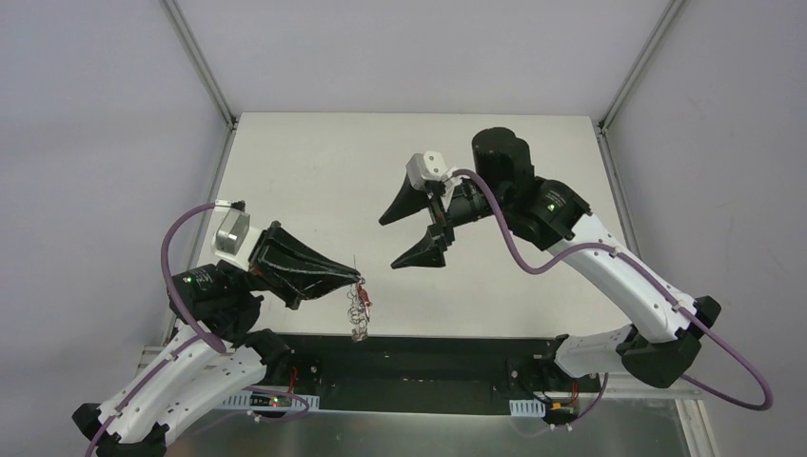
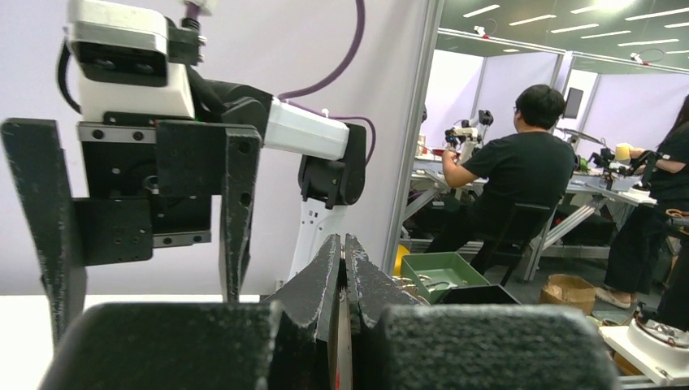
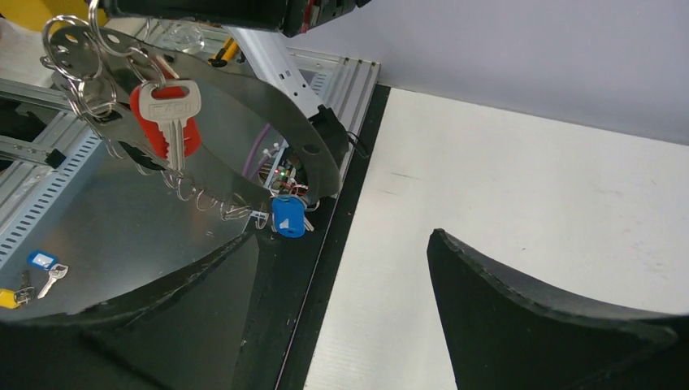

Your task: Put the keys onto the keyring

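My left gripper (image 1: pixel 357 280) is shut on the keyring (image 1: pixel 358 309) and holds it in the air above the table's near edge; the ring hangs below the fingertips. In the left wrist view the jaws (image 2: pixel 343 240) are pressed together on a thin silvery piece. In the right wrist view the keyring (image 3: pixel 203 201) arcs down with several small rings on it. A red key (image 3: pixel 166 118) hangs near its top and a bright blue key (image 3: pixel 288 216) at its bottom. The dark blue-black key is partly visible behind the red one. My right gripper (image 1: pixel 387 244) is open and empty, above the table and apart from the ring, pointing towards it.
The white table (image 1: pixel 314 181) lies under both arms, with a black strip (image 3: pixel 325 268) along its near edge. Below that edge is a metal shelf (image 3: pixel 97 227) with a small blue tag and key (image 3: pixel 45 263). Beyond the cell, one person sits at a bench and another stands.
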Action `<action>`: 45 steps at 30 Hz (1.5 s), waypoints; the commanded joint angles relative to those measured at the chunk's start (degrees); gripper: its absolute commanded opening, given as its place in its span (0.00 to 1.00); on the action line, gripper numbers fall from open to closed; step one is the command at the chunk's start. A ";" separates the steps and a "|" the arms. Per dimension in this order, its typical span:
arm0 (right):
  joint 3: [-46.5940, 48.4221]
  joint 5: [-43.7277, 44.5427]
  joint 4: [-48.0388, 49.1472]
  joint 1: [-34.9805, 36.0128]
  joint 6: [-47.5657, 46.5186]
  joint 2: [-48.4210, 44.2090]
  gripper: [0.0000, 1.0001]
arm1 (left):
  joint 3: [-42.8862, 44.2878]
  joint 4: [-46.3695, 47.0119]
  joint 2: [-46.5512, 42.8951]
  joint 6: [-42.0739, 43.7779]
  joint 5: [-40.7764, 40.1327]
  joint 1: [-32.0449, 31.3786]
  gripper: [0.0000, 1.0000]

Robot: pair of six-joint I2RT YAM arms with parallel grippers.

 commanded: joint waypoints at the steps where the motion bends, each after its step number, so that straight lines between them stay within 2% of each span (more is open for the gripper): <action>1: 4.35 -10.18 3.71 -1.48 -0.63 2.75 0.80 | 2.81 3.25 -0.57 -1.02 1.00 0.02 0.00; 13: 5.27 -19.68 15.16 -1.76 7.55 8.06 0.80 | 3.36 3.64 0.12 -1.56 1.94 0.07 0.00; 16: 5.25 -22.80 21.03 -1.77 12.82 9.65 0.80 | 3.61 3.98 0.49 -1.78 2.18 0.02 0.00; 24: 3.90 -29.30 51.52 -1.07 38.14 14.64 0.80 | 3.78 5.69 1.61 -3.02 2.66 0.06 0.00; 30: 2.63 -32.71 69.32 0.24 52.46 17.53 0.79 | 3.92 5.77 1.54 -2.95 2.88 0.02 0.00; 33: 0.53 -33.94 81.75 0.35 63.83 18.70 0.77 | 4.02 5.59 1.51 -2.91 2.87 0.04 0.00; 39: 3.11 -35.81 111.04 1.43 92.42 25.17 0.69 | 3.98 5.71 1.57 -2.82 2.80 0.02 0.00; 42: 3.83 -36.85 112.79 2.66 94.63 26.20 0.57 | 3.85 5.96 1.86 -2.82 2.77 0.02 0.00; 45: 3.83 -37.89 112.92 3.76 95.06 25.63 0.40 | 3.78 5.97 1.72 -2.84 2.65 0.05 0.00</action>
